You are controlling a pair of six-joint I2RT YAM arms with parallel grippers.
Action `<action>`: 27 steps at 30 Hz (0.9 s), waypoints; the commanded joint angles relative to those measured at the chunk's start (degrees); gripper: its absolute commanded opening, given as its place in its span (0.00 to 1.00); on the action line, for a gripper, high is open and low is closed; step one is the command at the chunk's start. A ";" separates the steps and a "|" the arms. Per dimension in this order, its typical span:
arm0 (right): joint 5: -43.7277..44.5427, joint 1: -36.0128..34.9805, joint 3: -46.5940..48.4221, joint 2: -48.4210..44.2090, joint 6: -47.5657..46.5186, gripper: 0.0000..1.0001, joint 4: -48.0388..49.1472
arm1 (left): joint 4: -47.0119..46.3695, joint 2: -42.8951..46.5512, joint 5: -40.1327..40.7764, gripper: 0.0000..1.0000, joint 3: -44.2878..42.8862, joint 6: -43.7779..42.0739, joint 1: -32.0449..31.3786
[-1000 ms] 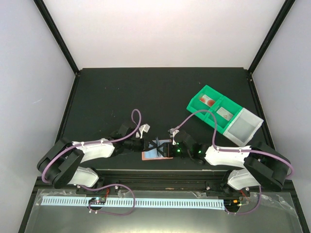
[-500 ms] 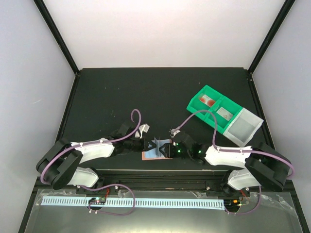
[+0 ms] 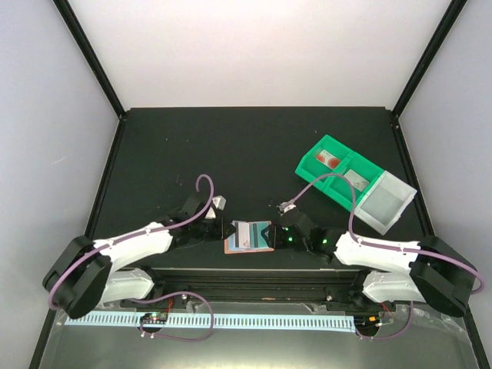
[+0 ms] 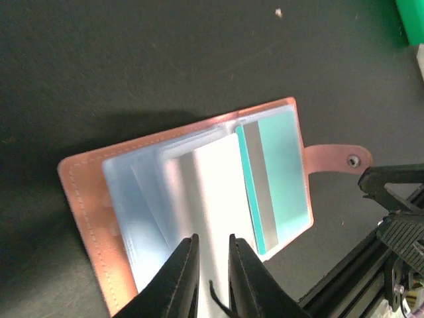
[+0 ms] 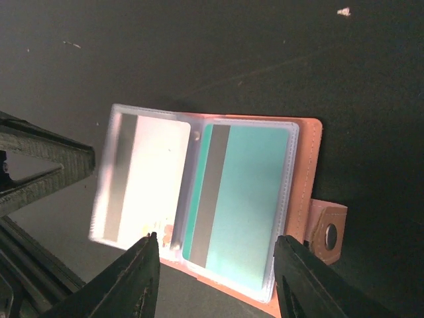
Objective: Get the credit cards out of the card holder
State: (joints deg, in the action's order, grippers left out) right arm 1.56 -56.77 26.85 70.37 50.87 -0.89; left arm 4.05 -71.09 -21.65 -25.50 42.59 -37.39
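The salmon-pink card holder (image 3: 231, 247) lies open near the table's front edge, snap tab (image 4: 334, 159) out to one side. Its clear sleeves show a pale grey card (image 5: 156, 175) with a dark stripe and a teal card (image 5: 255, 199) with a dark stripe; light blue sleeves (image 4: 136, 205) lie beside them. My left gripper (image 4: 213, 240) is low over the pale card (image 4: 212, 192), its jaws nearly together with a narrow slit and nothing gripped. My right gripper (image 5: 215, 240) is wide open and empty, straddling the near edge of the teal card. In the top view the left gripper (image 3: 225, 231) and right gripper (image 3: 270, 234) flank the holder.
A green compartment bin (image 3: 336, 173) with small items stands at the back right, with a translucent white tray (image 3: 382, 201) against it. The black frame rail (image 4: 397, 232) runs along the table's front edge just beside the holder.
Both grippers have drawn apart from above the holder, left to the left and right to the right. The pale and teal cards are now uncovered in the top view.
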 commanded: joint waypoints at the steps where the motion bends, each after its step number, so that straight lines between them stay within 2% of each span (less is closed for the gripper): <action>1: 2.14 -0.18 0.37 -2.51 -0.86 0.49 -1.62 | 6.81 5.09 6.78 0.15 -3.33 -0.62 -0.41; 5: -2.14 -0.17 -0.32 -2.39 -0.77 0.48 3.93 | 7.23 6.74 6.03 0.18 -3.62 -0.76 -0.39; 7: -4.85 -0.18 -0.08 -0.87 -0.53 0.46 7.13 | 2.04 6.53 1.90 0.19 -2.44 -0.62 -0.41; 9: -7.03 -0.15 0.69 1.47 -0.40 0.42 9.74 | -1.75 5.25 -1.93 0.20 -1.34 0.10 -0.34; 12: -9.20 -0.18 1.86 5.25 -0.05 0.34 12.39 | -2.70 1.79 -3.44 0.19 -1.33 0.21 -0.33; 16: -10.87 -0.18 3.55 9.65 0.20 0.26 13.91 | -5.56 -1.82 -6.22 0.14 0.24 0.83 -0.10; 22: -11.03 -0.09 4.15 15.67 0.50 0.22 17.34 | -4.25 -6.94 -4.87 0.10 0.22 0.06 -0.03; 27: -12.90 -0.10 4.35 19.36 1.94 0.22 20.60 | -0.91 -7.53 -2.89 0.09 -0.20 -1.54 -0.04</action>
State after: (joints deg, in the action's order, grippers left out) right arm -9.82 -56.82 30.09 87.92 51.64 15.05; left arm 0.84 -78.13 -25.91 -24.97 42.94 -37.36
